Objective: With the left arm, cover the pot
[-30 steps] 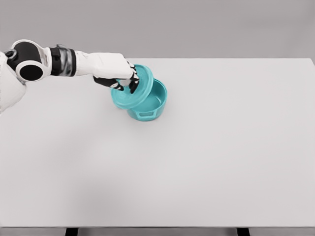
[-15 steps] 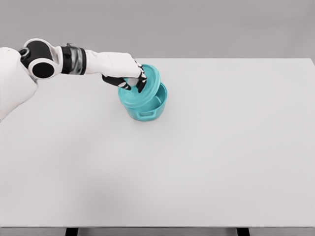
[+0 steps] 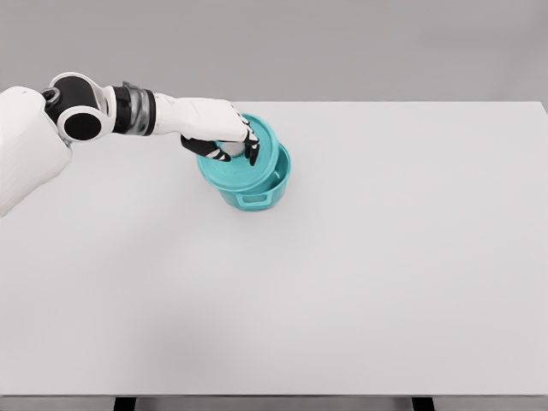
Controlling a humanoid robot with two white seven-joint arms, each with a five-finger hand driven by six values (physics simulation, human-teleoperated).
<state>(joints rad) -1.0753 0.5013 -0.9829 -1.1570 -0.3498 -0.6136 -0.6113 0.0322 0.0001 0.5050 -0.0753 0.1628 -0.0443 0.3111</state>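
Observation:
A teal pot (image 3: 259, 195) stands on the white table (image 3: 342, 274) left of the middle, toward the back, with one side handle facing me. Above it my left hand (image 3: 233, 147) is shut on the knob of a teal lid (image 3: 257, 163). The lid is tilted and covers most of the pot's mouth; a sliver of the opening shows at the right. The knob itself shows between my thumb and fingers. My right arm is out of view.
The table's far edge runs just behind the pot. Two dark table legs (image 3: 125, 403) show below the front edge.
My left hand has carried the lid a little right and down over the pot, and the lid now tilts less, covering more of the opening.

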